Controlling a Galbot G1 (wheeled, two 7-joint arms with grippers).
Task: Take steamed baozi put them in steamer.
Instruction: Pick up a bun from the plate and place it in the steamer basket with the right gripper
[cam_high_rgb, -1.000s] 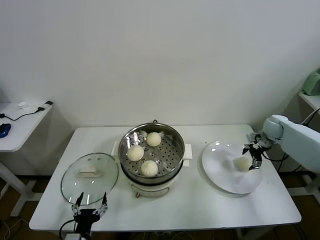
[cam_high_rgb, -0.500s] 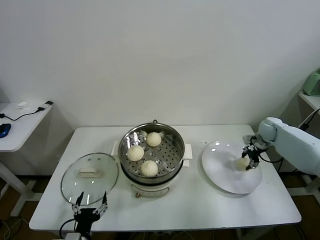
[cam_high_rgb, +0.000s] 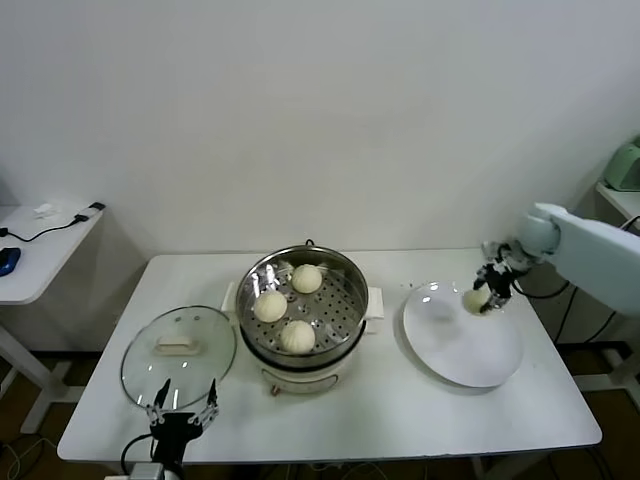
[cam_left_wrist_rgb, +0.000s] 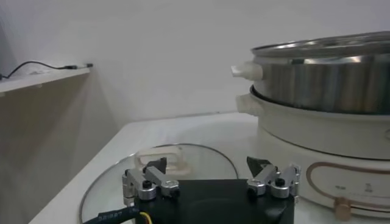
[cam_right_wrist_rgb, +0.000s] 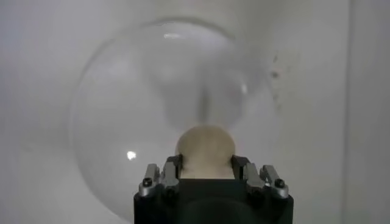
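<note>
From my head I see three baozi (cam_high_rgb: 297, 337) in the steamer (cam_high_rgb: 303, 315) and my right gripper (cam_high_rgb: 483, 292) above the plate (cam_high_rgb: 470, 350), my left gripper (cam_left_wrist_rgb: 210, 182) idles spread by the lid (cam_left_wrist_rgb: 177, 159), and my right wrist shows fingers (cam_right_wrist_rgb: 170, 172) clamping the fourth baozi (cam_right_wrist_rgb: 205, 146).

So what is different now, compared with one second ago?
The right gripper, shut on the last bun, has lifted it off the plate and carried it slightly toward the steamer. The three buns in the steamer, the lid and the left gripper stayed as they were.
</note>
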